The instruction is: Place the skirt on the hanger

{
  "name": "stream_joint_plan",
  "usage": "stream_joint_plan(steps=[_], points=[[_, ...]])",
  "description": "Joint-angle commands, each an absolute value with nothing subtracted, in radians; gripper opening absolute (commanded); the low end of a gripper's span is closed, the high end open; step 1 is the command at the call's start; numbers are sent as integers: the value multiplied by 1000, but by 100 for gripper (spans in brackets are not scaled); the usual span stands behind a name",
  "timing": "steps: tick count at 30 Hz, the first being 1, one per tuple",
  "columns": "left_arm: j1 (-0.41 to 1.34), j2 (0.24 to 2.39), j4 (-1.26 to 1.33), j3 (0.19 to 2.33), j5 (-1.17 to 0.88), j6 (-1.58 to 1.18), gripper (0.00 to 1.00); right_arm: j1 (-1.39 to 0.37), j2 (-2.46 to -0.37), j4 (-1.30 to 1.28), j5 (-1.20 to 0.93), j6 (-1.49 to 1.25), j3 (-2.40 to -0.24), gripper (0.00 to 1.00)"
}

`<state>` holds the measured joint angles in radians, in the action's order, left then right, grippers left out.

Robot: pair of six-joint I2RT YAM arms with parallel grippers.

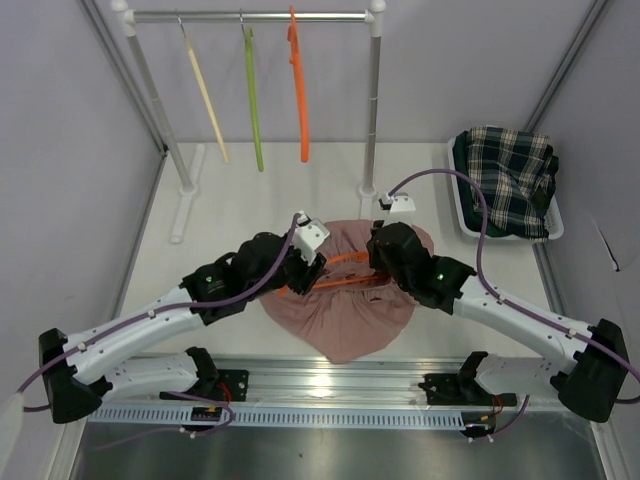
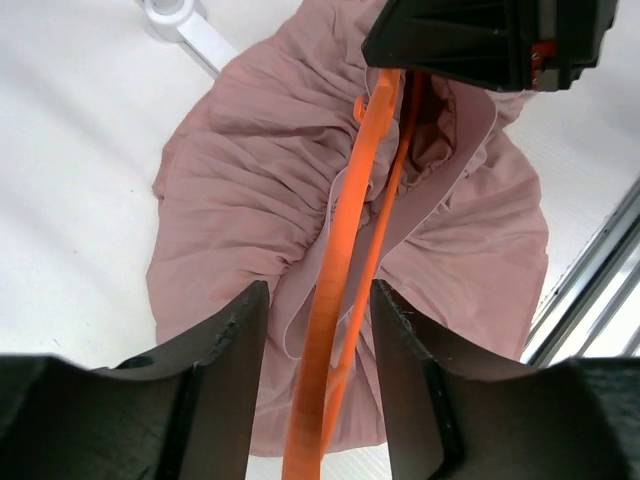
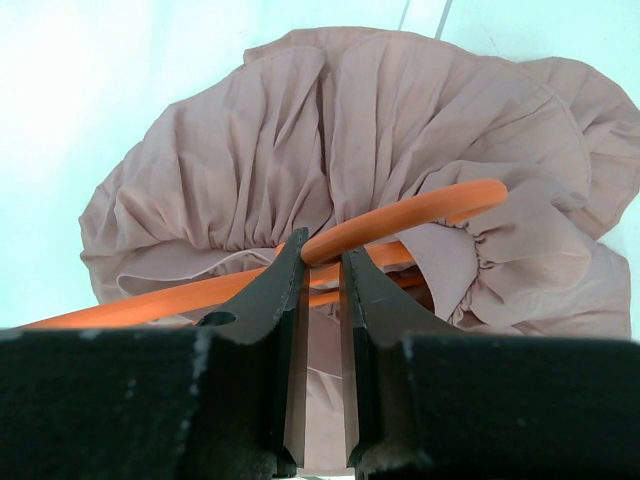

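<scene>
The pink skirt lies bunched on the table between both arms. An orange hanger runs through its elastic waistband. My right gripper is shut on the hanger's curved bar; in the right wrist view the gripper pinches the orange bar at its tips, over the skirt. My left gripper is open; in the left wrist view the gripper straddles the hanger's two orange bars with a gap on each side, above the skirt. The right gripper's body blocks the hanger's far end there.
A clothes rail at the back carries a cream hanger, a green hanger and an orange hanger. A white basket with plaid cloth stands at the right. The rail's white foot is beside the skirt.
</scene>
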<state>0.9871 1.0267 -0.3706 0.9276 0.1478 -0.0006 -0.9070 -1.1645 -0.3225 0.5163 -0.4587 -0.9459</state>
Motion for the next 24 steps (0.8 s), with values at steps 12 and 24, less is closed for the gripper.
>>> stream_joint_plan(steps=[12,24], points=[[896,856,-492,1025,331,-236,66,-890,-1091,-291,522,-508,-874,0],[646,962,-519,866,-41,-465,48,-870,-1040,-285,496,-528,-838,0]])
